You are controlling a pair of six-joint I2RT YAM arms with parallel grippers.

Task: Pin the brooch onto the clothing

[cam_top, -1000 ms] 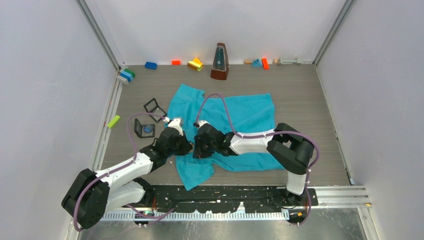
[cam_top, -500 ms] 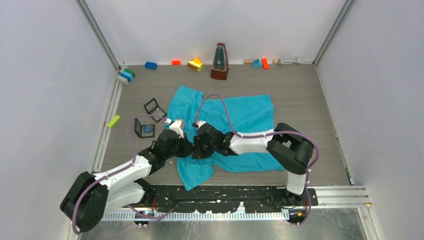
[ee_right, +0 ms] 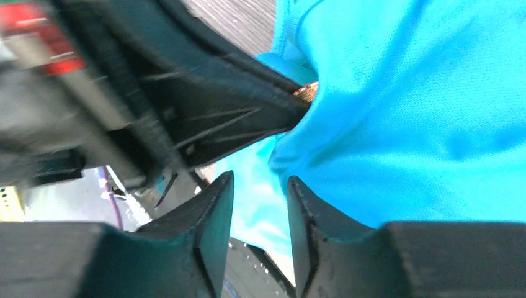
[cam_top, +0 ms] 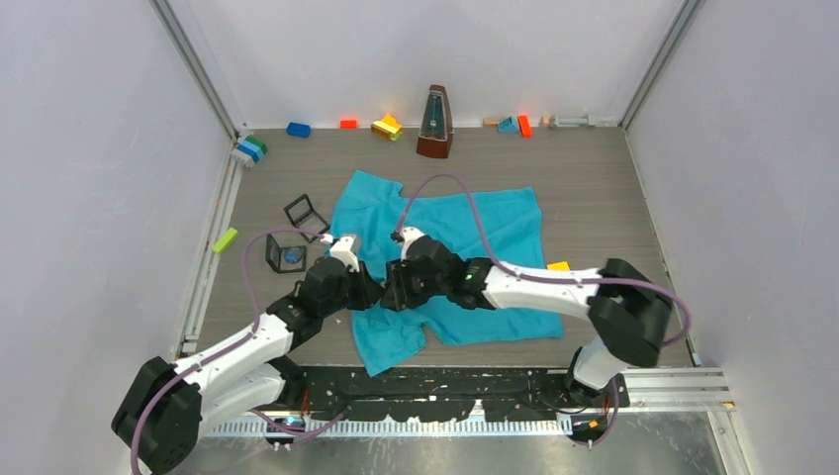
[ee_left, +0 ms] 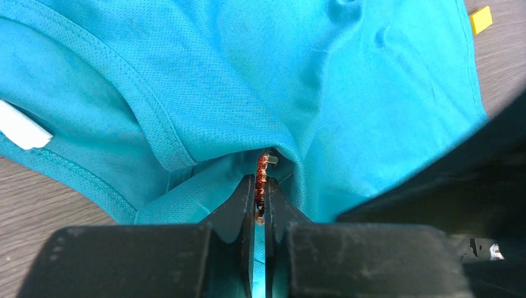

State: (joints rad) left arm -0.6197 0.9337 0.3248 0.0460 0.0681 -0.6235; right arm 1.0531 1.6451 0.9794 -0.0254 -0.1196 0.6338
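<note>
The teal T-shirt (cam_top: 485, 223) lies spread on the table; its white neck label (ee_left: 22, 127) shows in the left wrist view. My left gripper (cam_top: 372, 295) is shut on the red-and-gold brooch (ee_left: 261, 183), held edge-on and pressed into a raised fold of the shirt (ee_left: 322, 81). My right gripper (cam_top: 393, 294) faces it, tip to tip, over the shirt's near left part. In the right wrist view the right gripper (ee_right: 259, 192) is open, with a shirt fold (ee_right: 403, 124) beside its right finger and nothing clamped. The brooch's gold edge (ee_right: 306, 92) peeks out at the left fingers' tip.
Two open black hinged frames (cam_top: 286, 254) (cam_top: 306, 211) and a green block (cam_top: 225, 239) lie left of the shirt. A metronome (cam_top: 433, 123) and several coloured blocks (cam_top: 386, 127) stand along the back wall. A yellow block (cam_top: 558, 265) lies at the shirt's right edge.
The right arm's elbow has swung out to the right, uncovering the yellow block. Both grippers stay tip to tip on the shirt; the left one has risen slightly.
</note>
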